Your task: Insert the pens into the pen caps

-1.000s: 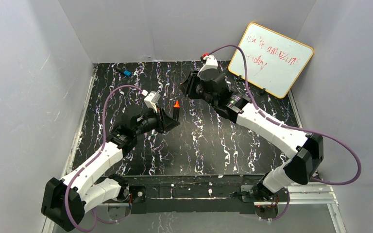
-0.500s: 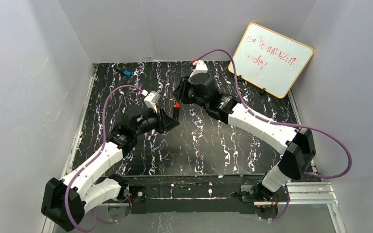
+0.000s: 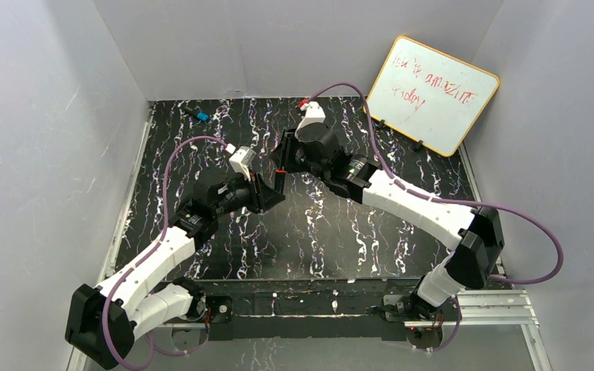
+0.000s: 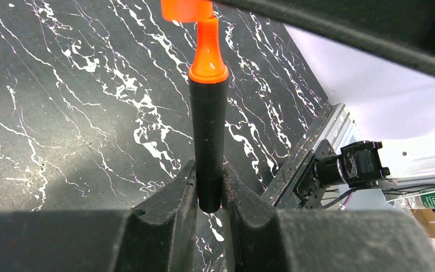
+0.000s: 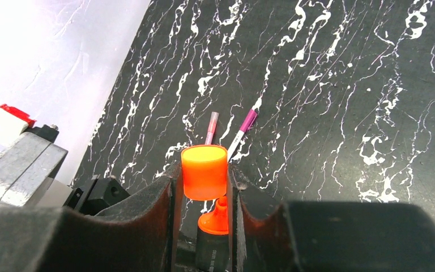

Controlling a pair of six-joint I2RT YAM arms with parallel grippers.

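Moved since a second ago: right claw has swung from the back of the mat toward the left claw, closing the gap between them; the left arm has kept its place.
Right claw: narrow, fingers pinching the orange cap on both sides, open mouth downward.
Left claw: narrow, jaws clamped on the lower end of the black marker, which stands upright with its orange tip on top.
Cap and marker: cap sits off to one side of the tip and the tip's point meets the cap's lower edge (whether it has entered the mouth cannot be told).
Slim pens: two, lying side by side on the mat beyond the cap, one pale pink at its far end, one magenta over a white barrel.
Mat: black with white veining.
Far left corner: small black piece with a blue end, well apart from both claws.
Far right: whiteboard, leaning, red writing on it.
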